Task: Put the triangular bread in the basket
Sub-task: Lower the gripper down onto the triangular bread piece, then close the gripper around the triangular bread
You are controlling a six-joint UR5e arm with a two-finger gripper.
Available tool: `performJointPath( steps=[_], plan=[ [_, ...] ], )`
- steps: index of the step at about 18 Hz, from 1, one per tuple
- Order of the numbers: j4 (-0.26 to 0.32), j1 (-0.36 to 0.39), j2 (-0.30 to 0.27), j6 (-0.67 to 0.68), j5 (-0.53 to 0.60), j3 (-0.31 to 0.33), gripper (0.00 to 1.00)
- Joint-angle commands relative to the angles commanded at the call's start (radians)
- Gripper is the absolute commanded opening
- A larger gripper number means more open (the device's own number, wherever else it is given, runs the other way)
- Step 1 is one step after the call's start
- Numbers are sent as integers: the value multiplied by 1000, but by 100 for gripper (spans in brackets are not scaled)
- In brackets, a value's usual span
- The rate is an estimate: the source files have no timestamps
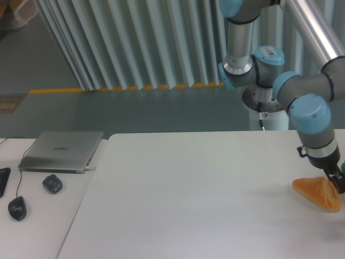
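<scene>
Triangular bread [317, 193] partly behind tool [338, 183].

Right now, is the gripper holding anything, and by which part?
Cannot tell. The gripper sits at the right frame edge, by the upper right side of the triangular bread, which lies flat on the table. Its fingers are mostly cut off, so a grasp can be neither confirmed nor ruled out.

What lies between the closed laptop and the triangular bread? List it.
Nothing but bare white table. In the fixed camera view, the laptop sits far left and the triangular bread far right, with only empty tabletop and the seam between the two tables between them.
</scene>
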State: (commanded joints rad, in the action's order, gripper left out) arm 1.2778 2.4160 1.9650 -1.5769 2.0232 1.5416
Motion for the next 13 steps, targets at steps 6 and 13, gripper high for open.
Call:
performJointPath(
  steps=[6, 13],
  plan=[
    [-11, -11, 9, 11, 14, 57, 100],
    [-45, -26, 21, 57, 20, 77, 100]
  ],
)
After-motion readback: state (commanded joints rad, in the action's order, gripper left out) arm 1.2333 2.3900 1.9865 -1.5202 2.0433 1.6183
